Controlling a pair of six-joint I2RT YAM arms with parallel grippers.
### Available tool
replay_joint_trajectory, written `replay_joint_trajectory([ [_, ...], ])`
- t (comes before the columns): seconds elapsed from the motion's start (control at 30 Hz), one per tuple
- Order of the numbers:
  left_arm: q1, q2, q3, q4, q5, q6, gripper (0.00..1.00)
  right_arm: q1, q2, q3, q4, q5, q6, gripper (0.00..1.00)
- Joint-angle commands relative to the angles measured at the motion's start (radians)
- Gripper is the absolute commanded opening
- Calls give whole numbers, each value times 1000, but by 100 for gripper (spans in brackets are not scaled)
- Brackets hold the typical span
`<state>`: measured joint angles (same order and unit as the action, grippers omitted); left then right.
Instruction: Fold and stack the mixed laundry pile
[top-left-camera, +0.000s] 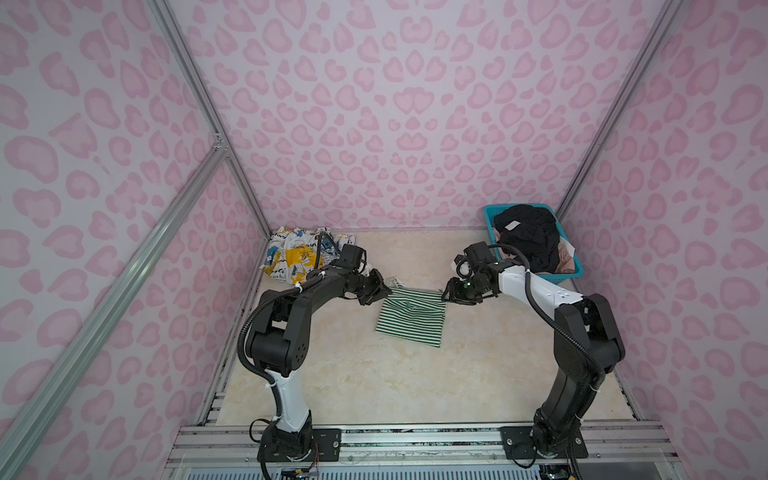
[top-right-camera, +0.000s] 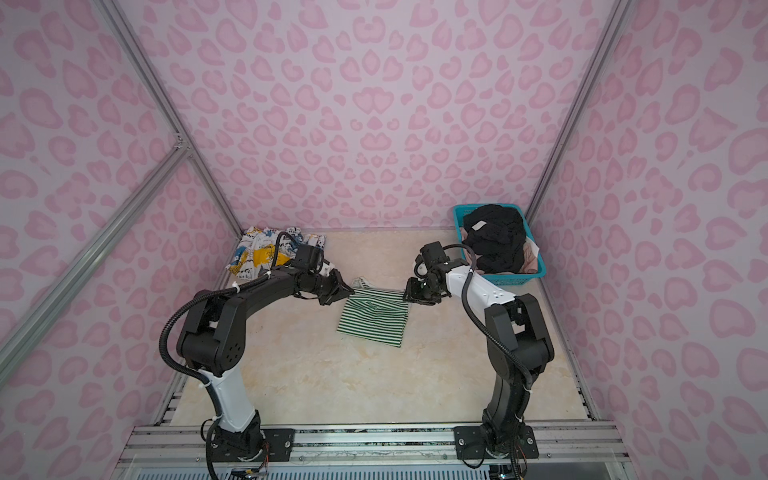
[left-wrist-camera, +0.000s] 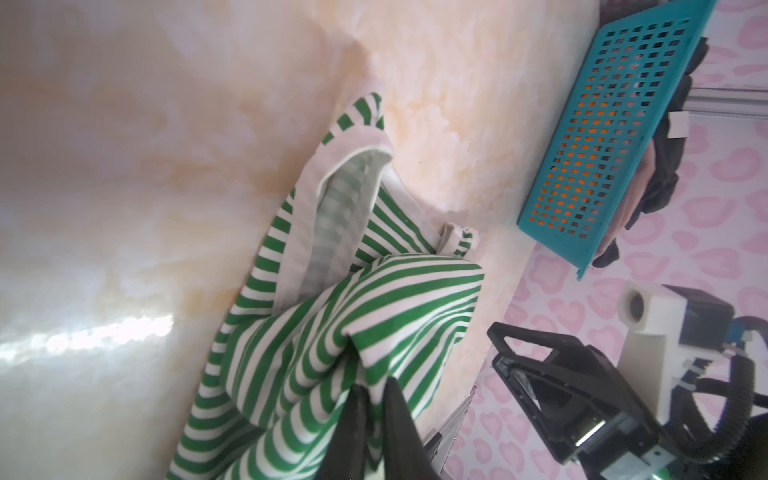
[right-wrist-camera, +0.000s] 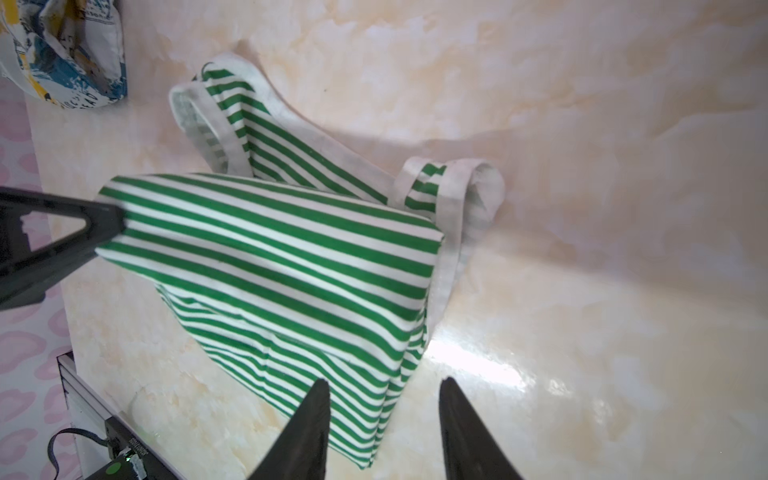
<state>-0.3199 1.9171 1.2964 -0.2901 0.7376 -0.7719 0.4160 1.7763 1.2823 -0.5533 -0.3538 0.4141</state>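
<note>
Worktop (top-left-camera: 415, 395): pale marbled surface, with laundry in three places.

Basket (top-left-camera: 488, 216): teal mesh, in the far right corner, against the wall.

Printed garment (top-left-camera: 299, 253): white with blue and yellow splashes and black lettering. Bunched in the far left corner, well apart from the basket.

Striped top (top-left-camera: 411, 318): green and white, folded to a rough rectangle. Lies near the middle of the worktop, a little toward the far edge. White-bound straps stick out on its far side. Its far fold runs between the two end effectors in both top views.

Black garment (top-left-camera: 530, 237): heaped in the basket above the rim, with a white label showing.

Pink garment (top-left-camera: 565, 253): pale, in the basket under the black one. Only an edge shows at the right side.

Left end effector (left-wrist-camera: 374, 382): at the left far corner of the striped top. The jaws stand a narrow gap apart with striped cloth bunched between them. Cannot tell whether the cloth is actually pinched.

Right end effector (right-wrist-camera: 384, 382): at the right far corner of the same top. The jaws are part open and grip nothing; the cloth's edge lies below, between the fingers.
</note>
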Motion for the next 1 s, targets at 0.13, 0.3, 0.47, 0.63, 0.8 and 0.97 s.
replay_joint_trajectory([
  [0.13,26,22,-2,243,77,-127,45,48,-76,-74,38,-31,-144,42],
  [0.3,51,-17,-33,296,-99,-164,47,127,9,-4,13,-60,-192,39],
  [0.47,70,-110,-49,199,-222,-87,50,161,130,96,24,-46,-189,31],
  [0.63,70,-190,-87,60,-255,44,50,164,165,181,-14,50,-231,35],
  [0.8,69,-268,-188,6,-249,113,50,156,158,238,-79,118,-341,43],
  [0.97,70,-351,-287,-16,-245,161,50,157,145,276,-173,179,-404,46],
])
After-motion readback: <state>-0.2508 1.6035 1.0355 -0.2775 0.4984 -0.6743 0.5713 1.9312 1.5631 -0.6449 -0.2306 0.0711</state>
